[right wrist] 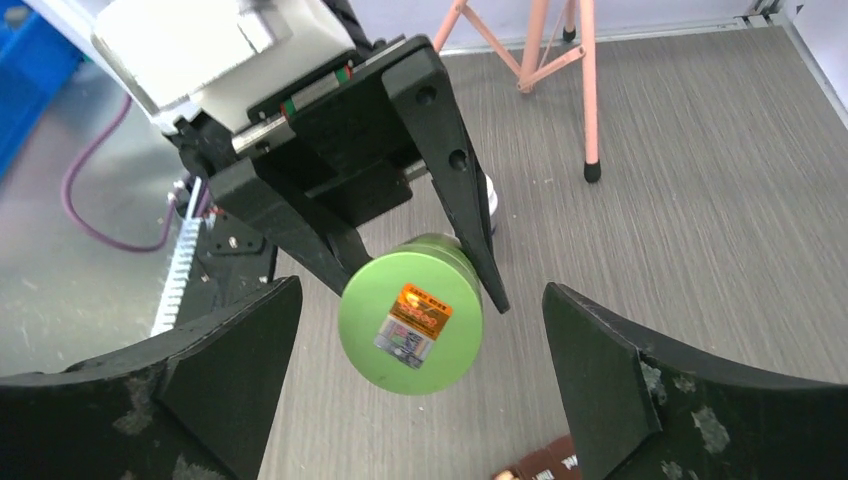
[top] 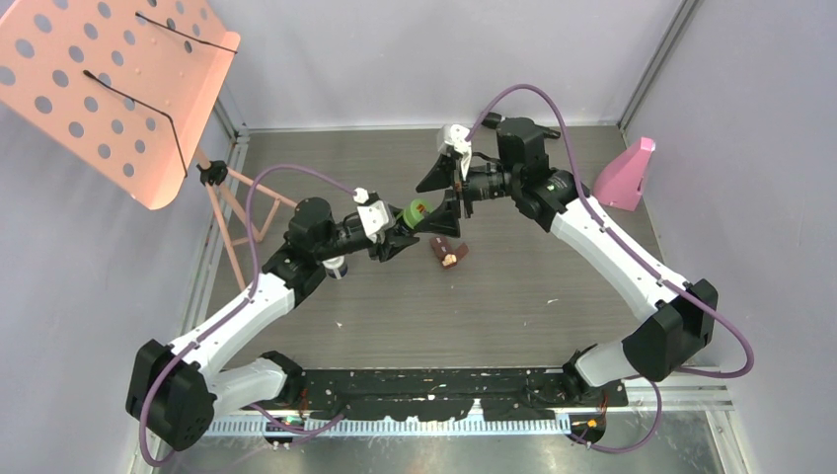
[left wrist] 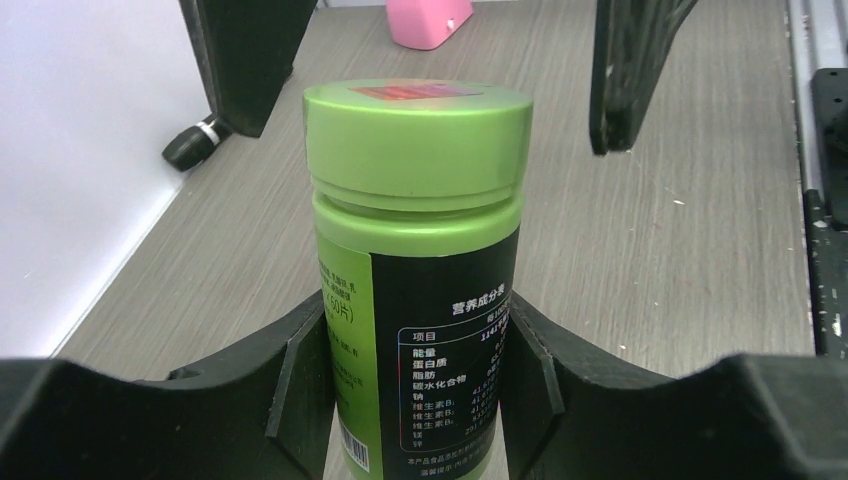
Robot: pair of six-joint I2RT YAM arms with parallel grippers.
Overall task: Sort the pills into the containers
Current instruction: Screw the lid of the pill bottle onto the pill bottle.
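A green-lidded bottle (left wrist: 415, 250) with a dark label is tipped on its side above the table, my left gripper (left wrist: 415, 385) shut on its body. Its lid (right wrist: 410, 320) carries an orange sticker and faces my right gripper (right wrist: 420, 295), which stands open with a finger on each side of the lid, not touching it. From above, the bottle (top: 418, 210) hangs between the left gripper (top: 403, 229) and the right gripper (top: 441, 196). A small brown case (top: 449, 251) lies on the table just below them. A white bottle (top: 337, 267) peeks out beside the left arm. No pills show.
A pink perforated stand (top: 109, 79) on thin legs (right wrist: 585, 90) fills the back left corner. A pink wedge-shaped object (top: 626, 176) sits at the back right. Grey walls enclose the wooden table (top: 513, 306) on three sides.
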